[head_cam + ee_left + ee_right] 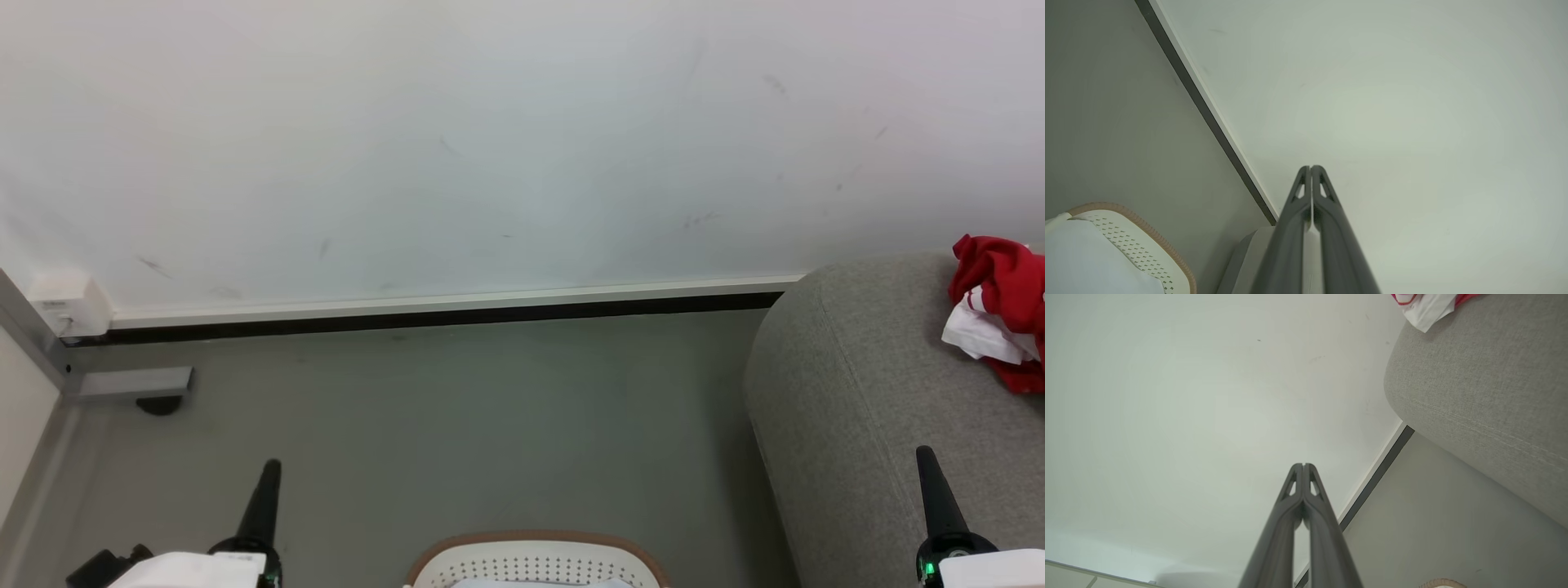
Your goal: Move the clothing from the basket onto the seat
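Red clothing (1002,309) with white trim lies bunched on the grey seat (865,408) at the right; a corner of the clothing (1427,308) also shows at the top of the right wrist view, on the seat (1486,396). The white basket (535,562) with a tan rim sits at the bottom centre on the floor, pale lining inside. The basket (1133,245) appears lower left in the left wrist view. My left gripper (272,467) stands shut and empty left of the basket, tips together (1311,167). My right gripper (923,452) is shut and empty in front of the seat (1303,464).
A pale wall (490,147) with a dark baseboard (441,317) runs behind the grey floor (457,425). A grey metal bracket (131,384) and a white box (69,304) sit at the left corner.
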